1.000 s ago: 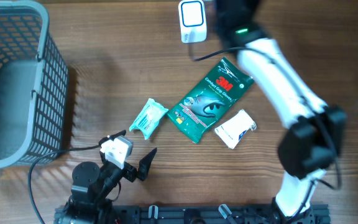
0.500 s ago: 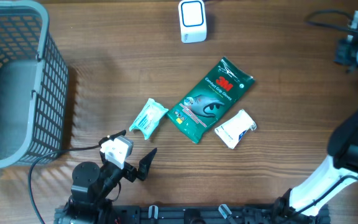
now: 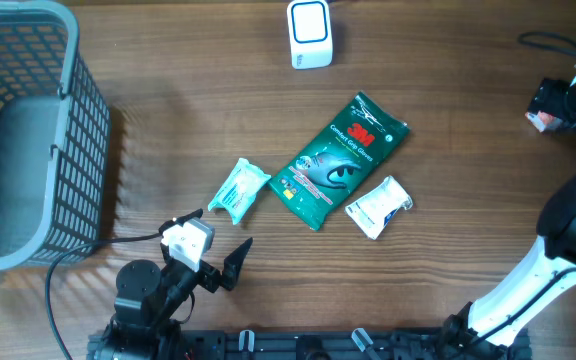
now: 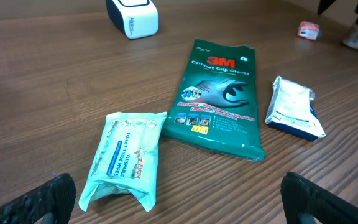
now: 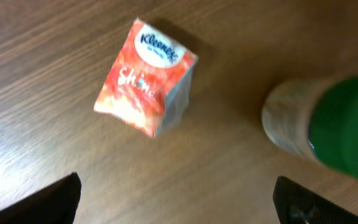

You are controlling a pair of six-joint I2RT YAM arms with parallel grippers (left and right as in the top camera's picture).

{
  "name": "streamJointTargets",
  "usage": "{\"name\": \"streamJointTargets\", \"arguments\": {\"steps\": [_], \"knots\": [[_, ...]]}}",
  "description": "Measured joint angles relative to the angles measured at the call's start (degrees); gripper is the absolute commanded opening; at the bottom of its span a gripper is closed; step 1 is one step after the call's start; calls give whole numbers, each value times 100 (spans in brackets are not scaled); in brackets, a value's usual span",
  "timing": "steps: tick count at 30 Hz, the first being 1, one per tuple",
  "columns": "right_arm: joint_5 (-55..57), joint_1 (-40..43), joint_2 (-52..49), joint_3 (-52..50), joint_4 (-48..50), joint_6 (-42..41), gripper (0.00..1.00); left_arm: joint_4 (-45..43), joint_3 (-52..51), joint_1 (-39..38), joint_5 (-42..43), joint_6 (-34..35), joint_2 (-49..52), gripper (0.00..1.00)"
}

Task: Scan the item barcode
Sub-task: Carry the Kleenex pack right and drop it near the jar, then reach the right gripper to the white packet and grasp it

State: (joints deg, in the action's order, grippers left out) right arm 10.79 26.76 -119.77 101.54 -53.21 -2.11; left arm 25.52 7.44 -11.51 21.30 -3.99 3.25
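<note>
The white barcode scanner [image 3: 310, 33] stands at the table's far middle, also in the left wrist view [image 4: 132, 15]. A red Kleenex pack [image 5: 145, 78] lies on the wood at the far right [image 3: 538, 120], free of any grip. My right gripper [image 5: 182, 199] hovers just above it [image 3: 560, 98], jaws wide open and empty. A green 3M pack [image 3: 338, 160], a mint wipes pack [image 3: 238, 190] and a white pack [image 3: 379, 206] lie mid-table. My left gripper [image 4: 179, 202] rests open at the near edge [image 3: 216, 240], just short of the wipes pack [image 4: 124, 158].
A grey wire basket [image 3: 68, 60] fills the left side. A green-capped bottle [image 5: 328, 127] stands right beside the Kleenex pack, close to my right gripper. The left arm's cable runs along the near left edge.
My right arm swung from beside the scanner to the far right edge. Its jaws have opened, and the Kleenex pack now lies on the table under them. The left arm has not moved.
</note>
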Motion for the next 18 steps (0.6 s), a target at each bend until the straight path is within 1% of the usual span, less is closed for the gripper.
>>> {"name": "streamJointTargets", "arguments": {"steps": [3,5,8,10,11,12,13,15,18], "knots": [[-44,-15,546,22,-321,-299,100,0,0,0,0,-2,0,100],[-212,-50,1200,79,-704,-608,100,2,0,0,0,0,0,100],[-1189,-164,2208,262,-1460,-1051,100,0,0,0,0,0,0,100],[-1956,-310,2575,330,-1884,-1182,100,0,0,0,0,-2,0,100],[-2238,-400,2667,334,-2061,-1220,100,2,0,0,0,-2,0,100],[-2830,-671,2717,310,-2516,-1340,100,0,0,0,0,-2,0,100],[-3051,-811,2691,247,-2649,-1412,100,0,0,0,-2,0,0,100],[-3331,-1167,2621,-24,-3023,-1882,99,2,0,0,0,0,0,100],[-3467,-1674,2555,-487,-3165,-2728,100,0,0,0,0,-2,0,100]]}}
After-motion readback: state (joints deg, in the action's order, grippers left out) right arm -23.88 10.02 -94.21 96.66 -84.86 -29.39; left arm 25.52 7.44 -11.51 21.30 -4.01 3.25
